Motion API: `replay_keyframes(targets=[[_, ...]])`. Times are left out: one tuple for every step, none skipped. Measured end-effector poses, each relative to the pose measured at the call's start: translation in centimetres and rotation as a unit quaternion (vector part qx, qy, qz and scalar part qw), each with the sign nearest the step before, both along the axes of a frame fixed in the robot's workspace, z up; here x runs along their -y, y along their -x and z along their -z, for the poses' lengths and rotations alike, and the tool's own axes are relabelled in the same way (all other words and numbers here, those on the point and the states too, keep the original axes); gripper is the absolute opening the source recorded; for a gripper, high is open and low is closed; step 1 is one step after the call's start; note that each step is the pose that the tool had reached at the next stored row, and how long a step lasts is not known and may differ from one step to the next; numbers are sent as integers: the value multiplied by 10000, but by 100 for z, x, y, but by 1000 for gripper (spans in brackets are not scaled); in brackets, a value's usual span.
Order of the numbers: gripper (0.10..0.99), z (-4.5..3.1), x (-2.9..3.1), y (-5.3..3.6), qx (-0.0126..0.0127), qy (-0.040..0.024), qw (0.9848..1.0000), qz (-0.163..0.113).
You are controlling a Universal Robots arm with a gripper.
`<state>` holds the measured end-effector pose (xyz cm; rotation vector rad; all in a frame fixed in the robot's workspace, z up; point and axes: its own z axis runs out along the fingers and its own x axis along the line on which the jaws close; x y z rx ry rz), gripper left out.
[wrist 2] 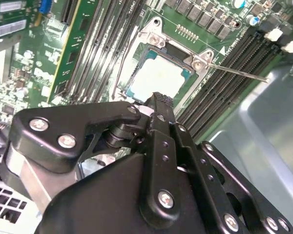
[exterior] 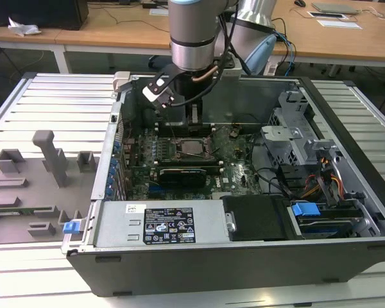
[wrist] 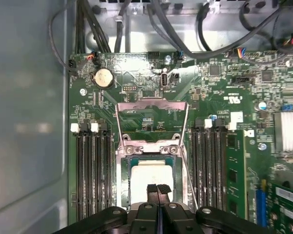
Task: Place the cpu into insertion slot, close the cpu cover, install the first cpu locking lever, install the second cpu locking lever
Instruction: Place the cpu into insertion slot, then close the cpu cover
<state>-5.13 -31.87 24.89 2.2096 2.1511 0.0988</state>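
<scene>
The cpu lies flat in the insertion slot, its pale metal top facing up; in the second wrist view the cpu sits inside the steel-rimmed slot. The cpu cover is swung open behind the slot, with green board showing through its cut-out. A thin wire locking lever sticks out free beside the slot. My gripper hangs just above the cpu's near edge, fingers shut together on nothing. In the exterior view the gripper is inside the case above the slot.
Rows of black memory slots flank the socket on both sides. Cables run along the case wall behind the board. A black drive box, a power supply and a metal drive cage fill the case around it.
</scene>
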Motion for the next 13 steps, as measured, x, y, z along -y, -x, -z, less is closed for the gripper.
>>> replay_keyframes(targets=[[106,-6,0,0,0,1,10000,0],[106,-6,0,0,0,1,10000,0],[106,-6,0,0,1,1,10000,0],[106,-6,0,0,0,1,10000,1],[106,-7,0,0,0,2,10000,0],[106,-8,0,0,0,2,10000,0],[106,-8,0,0,0,2,10000,0],[106,-8,0,0,0,2,10000,1],[106,-8,0,0,0,2,10000,1],[106,-8,0,0,0,2,10000,0],[106,-8,0,0,0,2,10000,1],[106,-9,0,1,0,2,10000,1],[106,-9,0,0,0,1,10000,0]])
